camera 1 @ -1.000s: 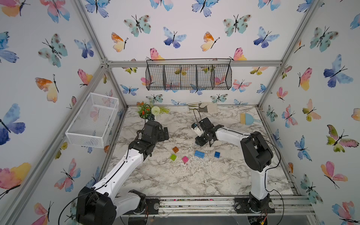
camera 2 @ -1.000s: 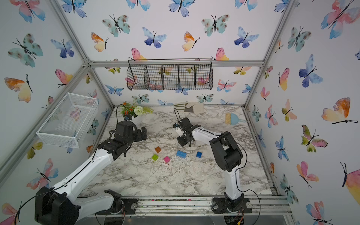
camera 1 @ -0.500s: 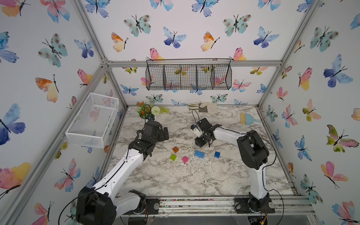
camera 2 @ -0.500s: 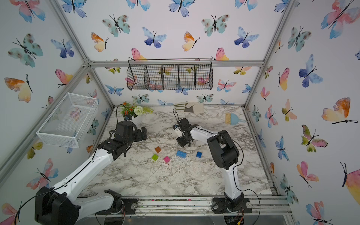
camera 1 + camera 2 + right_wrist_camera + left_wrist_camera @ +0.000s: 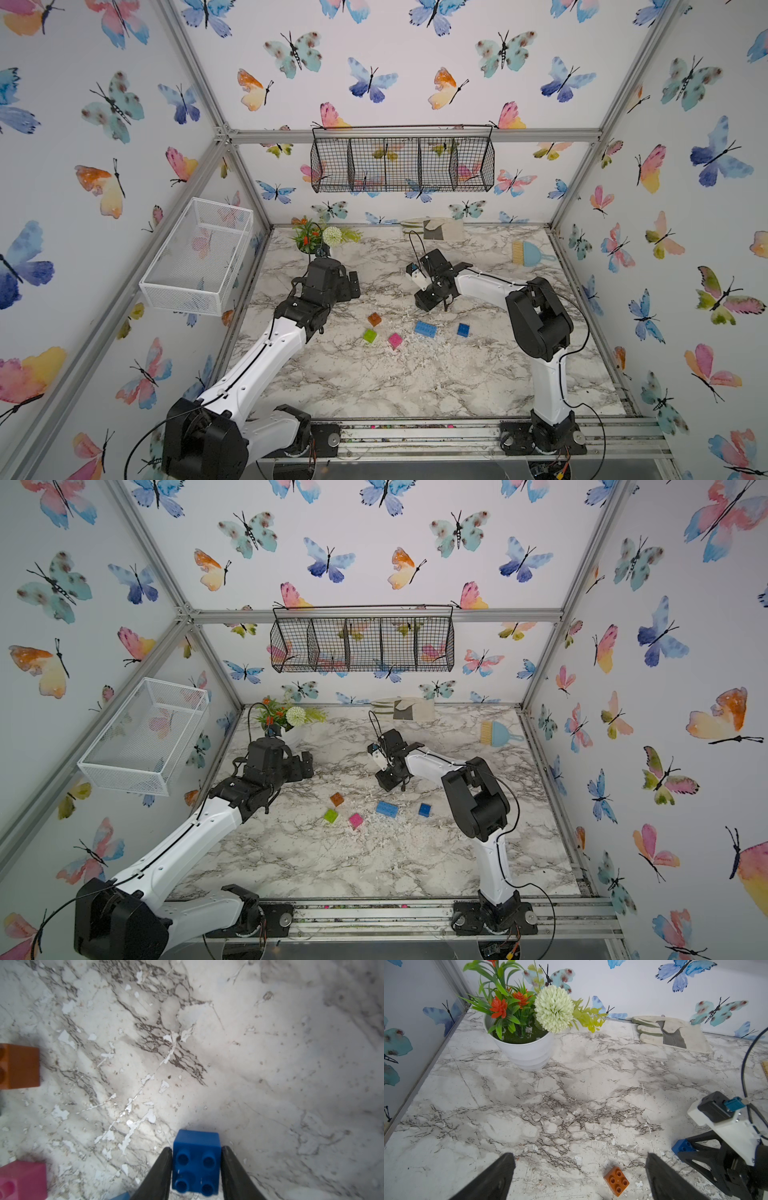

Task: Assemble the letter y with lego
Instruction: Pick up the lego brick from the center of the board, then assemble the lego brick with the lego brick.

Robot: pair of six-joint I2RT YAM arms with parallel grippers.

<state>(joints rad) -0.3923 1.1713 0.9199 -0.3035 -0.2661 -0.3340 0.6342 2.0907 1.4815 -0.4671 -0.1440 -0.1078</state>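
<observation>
The right gripper (image 5: 196,1149) is squeezing a dark blue brick (image 5: 196,1167) between its 2 fingers (image 5: 160,1174), with the studs facing the wrist camera. The jaws are pressing on 2 opposite sides of it. Whether it is touching the marble table (image 5: 374,382) I cannot tell. The left gripper (image 5: 580,1156) is standing wide open and holding nothing. In the left wrist view the orange brick (image 5: 616,1181) is lying on the marble in the gap between those open jaws, nearer 1 finger and touching neither.

In both top views the other bricks are sitting singly, none joined. The light blue brick (image 5: 425,328) is lying near the right jaws, on their side toward the front rail. The second dark blue brick (image 5: 463,330) is sitting beside it, apart, toward the right arm's base. The lime green brick (image 5: 369,335) and the pink brick (image 5: 395,340) are lying near the orange one, between the 2 sets of jaws and forward of both.

Beyond the left jaws, a white pot (image 5: 527,1053) is holding green leaves, orange-red flowers and 1 pale round bloom. A black wire basket (image 5: 401,166) is hanging on the back wall, well above both jaws, split into compartments. Through its mesh only wallpaper butterflies are showing. A white mesh basket (image 5: 178,297) is hanging on the side wall outside the left jaws, showing the same.
</observation>
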